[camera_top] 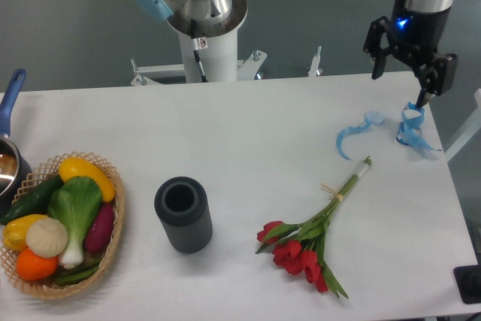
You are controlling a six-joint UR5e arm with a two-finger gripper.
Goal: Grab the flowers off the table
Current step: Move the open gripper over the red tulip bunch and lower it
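Because the gripper [399,89] hangs empty with its two fingers spread apart above the far right corner of the table [248,125], the picking seems not yet begun; I judge this as the approach step. Lying flat near the front edge, right of the dark ribbed cylinder [183,214], are the flowers [316,235], red heads toward the front, stems pointing to the blue ribbon curls [391,129]. Next, the arm probably must come forward, lower, and close across the stems near the tan band [336,194].
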